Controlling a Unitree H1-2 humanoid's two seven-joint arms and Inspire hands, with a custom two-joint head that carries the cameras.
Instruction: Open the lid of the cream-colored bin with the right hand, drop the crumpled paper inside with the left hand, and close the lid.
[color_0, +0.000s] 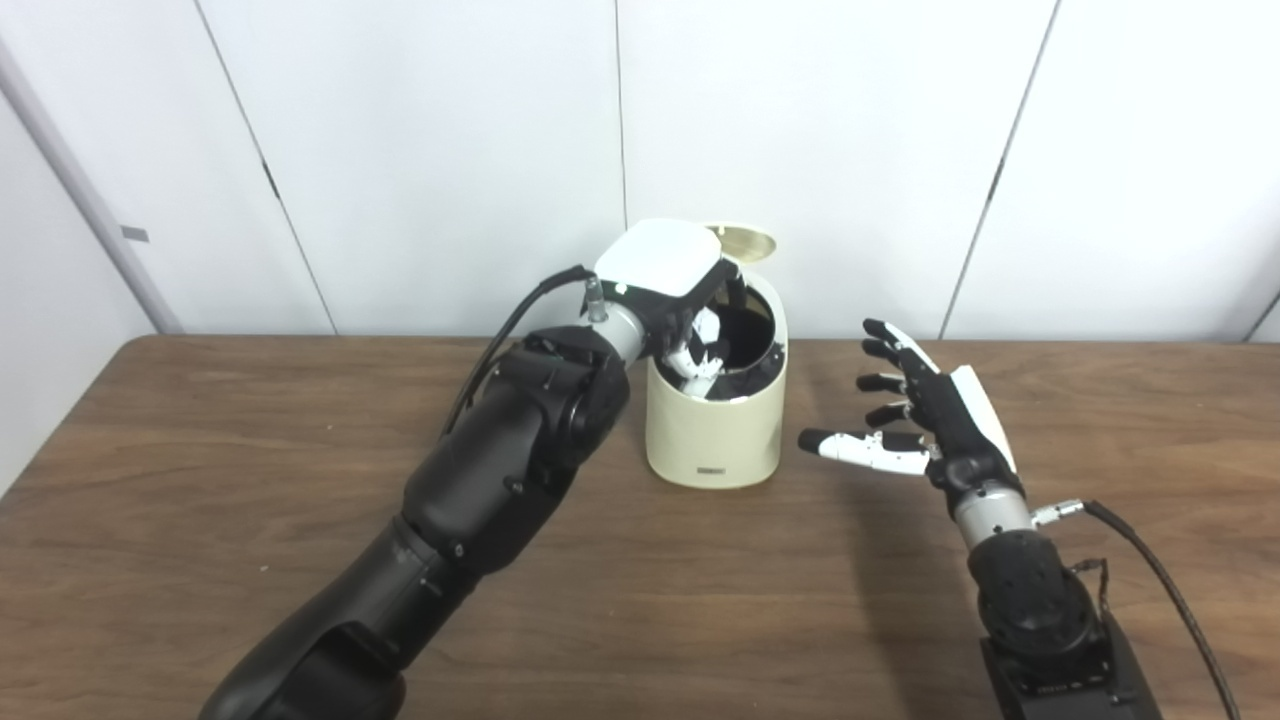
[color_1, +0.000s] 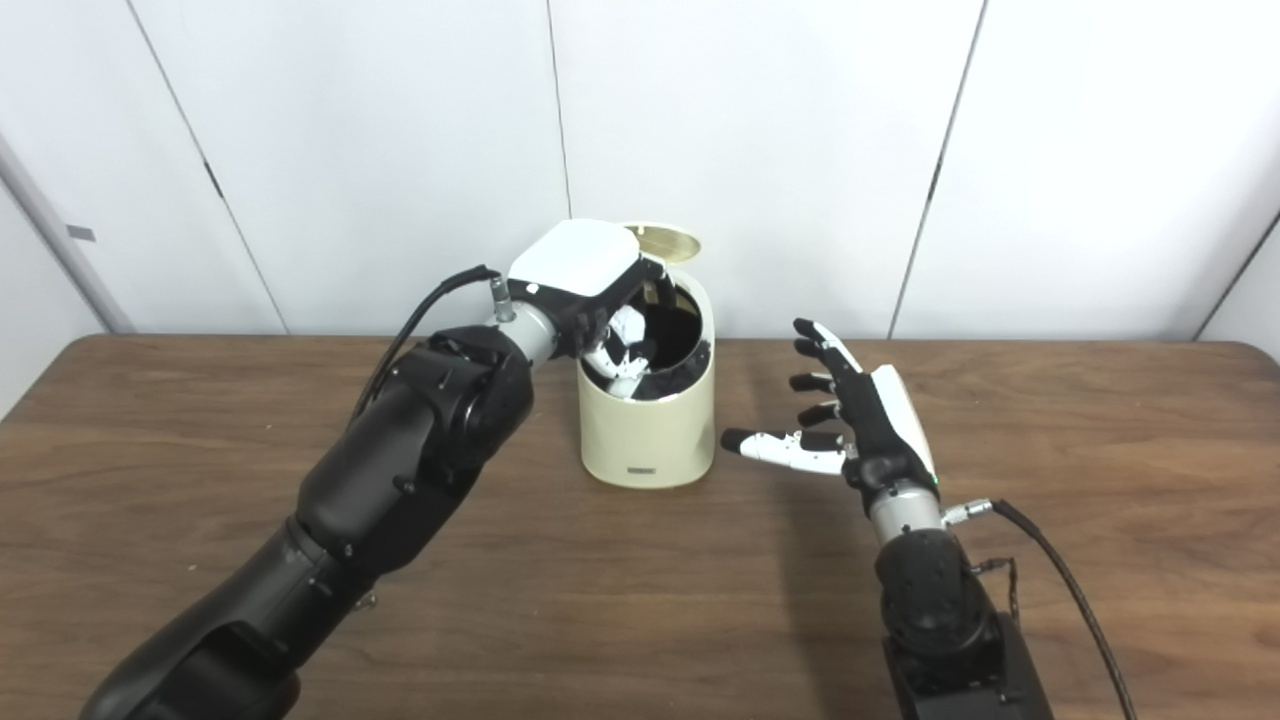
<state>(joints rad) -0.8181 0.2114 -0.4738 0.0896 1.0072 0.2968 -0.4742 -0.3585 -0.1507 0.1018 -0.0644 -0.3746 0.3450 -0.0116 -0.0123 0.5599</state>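
Cream-colored bin (color_0: 712, 430), lid (color_0: 745, 241) raised, could be tipped by the left robot hand (color_0: 672, 300), grip unclear, at its mouth; the right robot hand (color_0: 915, 410) is held open, empty.

Both arms are bulky matte black shells with small screws. Each hand, the left hand (color_0: 665, 285) and the right hand (color_0: 925, 410), has a glossy white back plate, black-and-white fingers, a silver wrist collar and a black cable.
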